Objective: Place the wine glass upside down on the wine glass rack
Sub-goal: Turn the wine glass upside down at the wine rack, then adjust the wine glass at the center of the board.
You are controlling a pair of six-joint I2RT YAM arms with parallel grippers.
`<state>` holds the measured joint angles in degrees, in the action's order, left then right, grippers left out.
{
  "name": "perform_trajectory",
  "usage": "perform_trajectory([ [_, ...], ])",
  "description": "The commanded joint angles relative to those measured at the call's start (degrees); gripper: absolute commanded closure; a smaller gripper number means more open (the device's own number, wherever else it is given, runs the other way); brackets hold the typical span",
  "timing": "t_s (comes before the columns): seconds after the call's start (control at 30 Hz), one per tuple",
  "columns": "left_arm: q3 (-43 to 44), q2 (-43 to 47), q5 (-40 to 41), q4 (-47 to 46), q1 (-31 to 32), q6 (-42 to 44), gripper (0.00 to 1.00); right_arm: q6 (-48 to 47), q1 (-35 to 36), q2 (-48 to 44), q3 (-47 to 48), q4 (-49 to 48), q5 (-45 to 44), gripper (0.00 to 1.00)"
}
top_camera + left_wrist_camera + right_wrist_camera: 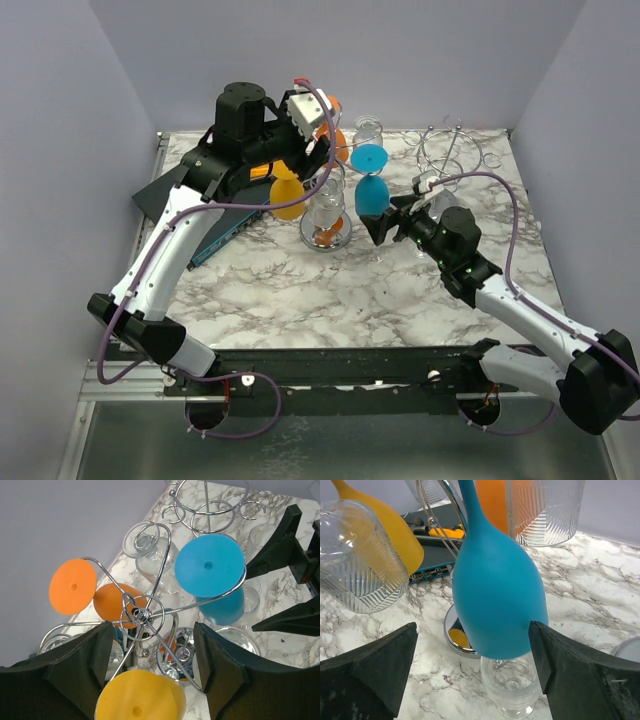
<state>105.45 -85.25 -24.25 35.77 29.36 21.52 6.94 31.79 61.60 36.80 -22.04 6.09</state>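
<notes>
Blue wine glass (372, 195) hangs upside down on the wine glass rack (326, 215), foot up in a wire loop, bowl down. It sits between the right gripper's (386, 220) fingers, off the worktop (290, 290).

Right wrist view: right gripper (472, 627) fingers spread wide, the blue wine glass (497, 600) bowl between them but nearer the right-hand finger, which overlaps its edge in view, with a clear gap only on the left; can't tell if they touch on the right. Just below the bowl stands a small clear glass (512, 687). Rack base (451, 630) is beyond the bowl. Yellow wine glass (395, 525) is ahead to the left, ribbed clear glasses (355, 565) ahead on both sides. Glass feet and loops are cut off here.

Left wrist view gives what that one misses: looking down, the blue foot disc (209, 566) rests in its loop, ahead-right of the left gripper (152, 630). Rack hub (137, 612) lies just ahead of the fingers. Orange wine glass (72, 586) is ahead-left, yellow wine glass (135, 705) under the gripper. Left gripper fingers are apart, straddling the rack wires; can't tell if they touch.

Top view: left gripper (318, 150) sits over the rack, partly hidden by its arm. A second, bare wire rack (450, 150) stands beyond the right gripper.
</notes>
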Motion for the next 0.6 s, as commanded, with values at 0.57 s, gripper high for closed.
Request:
perform_trajectory([
  [0.57,2.9,-4.3,0.2,-1.1,0.3,-1.6,0.50,-0.9,0.0,-5.1,2.4,3.8,-0.5,0.03],
])
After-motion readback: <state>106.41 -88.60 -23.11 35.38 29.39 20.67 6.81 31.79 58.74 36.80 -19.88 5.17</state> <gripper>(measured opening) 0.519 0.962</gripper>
